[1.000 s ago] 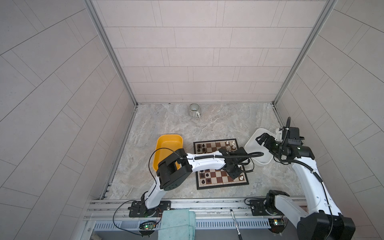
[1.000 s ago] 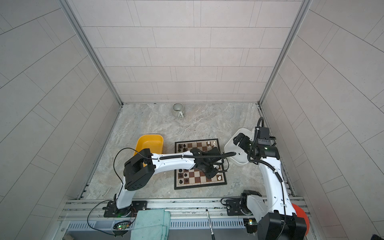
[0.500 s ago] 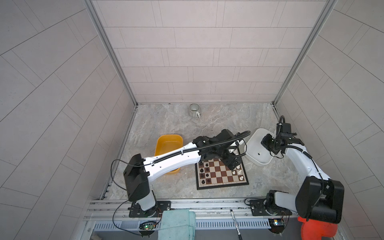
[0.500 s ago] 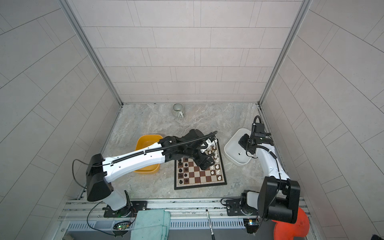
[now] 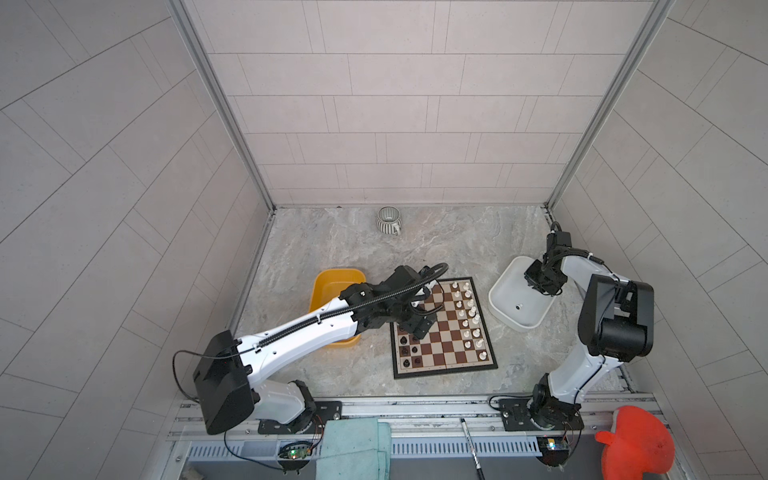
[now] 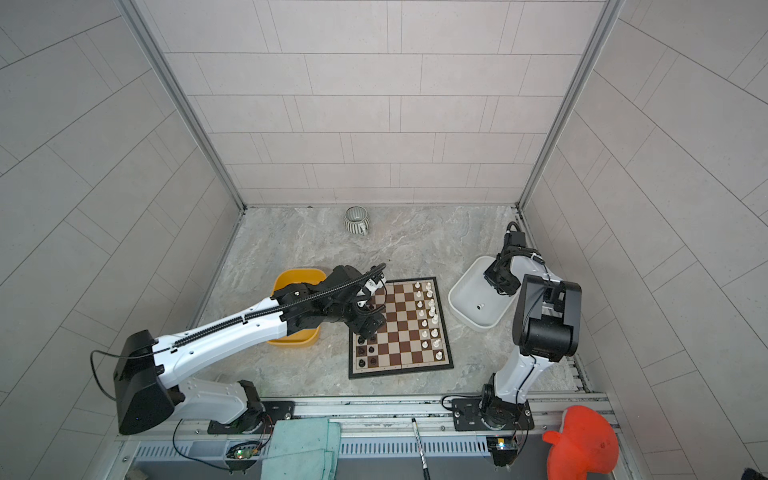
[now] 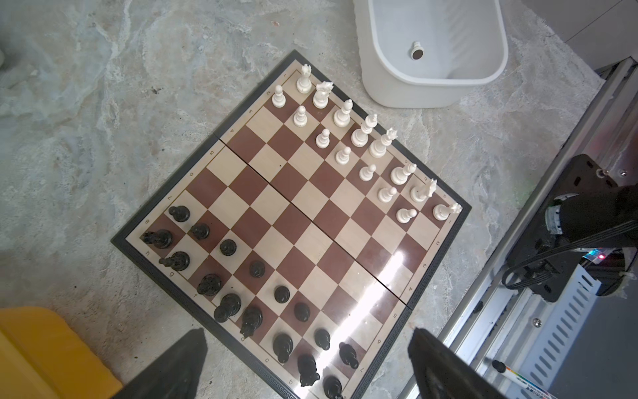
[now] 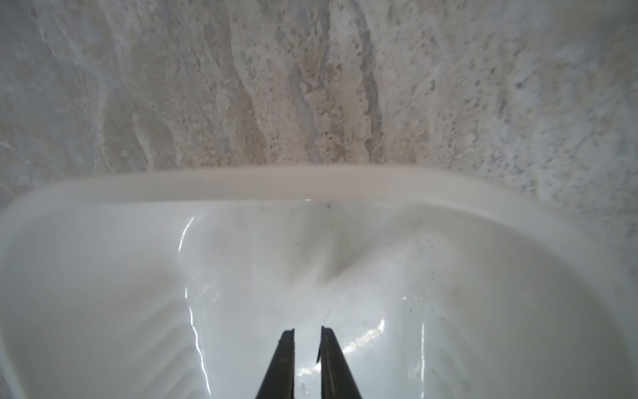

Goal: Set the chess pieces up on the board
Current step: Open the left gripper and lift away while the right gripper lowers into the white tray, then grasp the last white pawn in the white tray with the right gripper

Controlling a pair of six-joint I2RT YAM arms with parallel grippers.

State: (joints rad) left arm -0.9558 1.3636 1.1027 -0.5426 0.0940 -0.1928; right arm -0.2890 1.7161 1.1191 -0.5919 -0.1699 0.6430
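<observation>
The board point(image 5: 444, 332) point(image 6: 399, 328) point(image 7: 283, 214) lies flat on the marble floor. White chess pieces point(image 5: 467, 316) point(image 6: 428, 320) point(image 7: 359, 138) stand in two rows along its right side. Black ones point(image 5: 409, 351) point(image 6: 365, 351) point(image 7: 228, 247) stand in two rows along its left side. One more white piece point(image 5: 518, 307) point(image 6: 480, 306) point(image 7: 416, 51) lies on its side in the white tray point(image 5: 491, 296) point(image 6: 451, 299) point(image 7: 407, 93) point(image 8: 276, 186). My left gripper point(image 5: 417, 330) point(image 6: 368, 330) point(image 7: 307, 342) hovers wide open over the black rows, holding nothing. My right gripper point(image 5: 535, 286) point(image 6: 496, 282) point(image 8: 307, 331) is low inside the white tray, its jaws slightly apart and empty.
A yellow tray point(image 5: 332, 278) point(image 6: 297, 276) point(image 7: 45, 345) sits left of the board, partly under my left arm. A striped mug point(image 5: 388, 220) point(image 6: 356, 220) stands near the back wall. A green cloth point(image 5: 353, 449), a pen point(image 5: 469, 440) and a red object point(image 5: 631, 444) lie by the front rail.
My left arm swung from the board's right side back over the black rows and its gripper opened wide. My right gripper went down into the white tray and narrowed to a small gap.
</observation>
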